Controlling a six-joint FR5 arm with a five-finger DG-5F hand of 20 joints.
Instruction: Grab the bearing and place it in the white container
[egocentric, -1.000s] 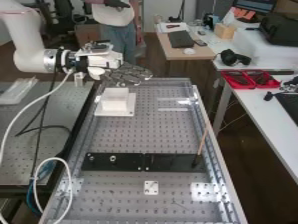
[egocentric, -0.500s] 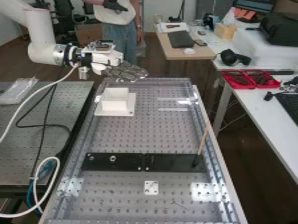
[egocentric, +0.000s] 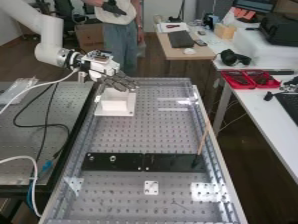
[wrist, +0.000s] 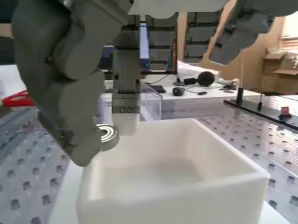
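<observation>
The hand (egocentric: 114, 80) is over the far-left part of the bench, just above the rear of the white container (egocentric: 117, 107). In the wrist view the hand (wrist: 72, 107) pinches the bearing (wrist: 108, 134), a small metal ring, between its thumb and a finger. The bearing is at the rim of the white container (wrist: 173, 192), beside one corner. That open-topped box has a bare inner floor and stands on a white base plate. Other fingers hang fairly straight above it.
A black plate (egocentric: 166, 162) with small round metal parts lies across the bench, a thin brown stick (egocentric: 203, 142) rising at its right end. Clear low walls (egocentric: 211, 150) border the perforated bench. Red trays (egocentric: 249, 79) sit on the right table.
The hand has moved down and towards the bench's near end, from beyond the white container to above it. The arm has come with it, and its white cable has shifted.
</observation>
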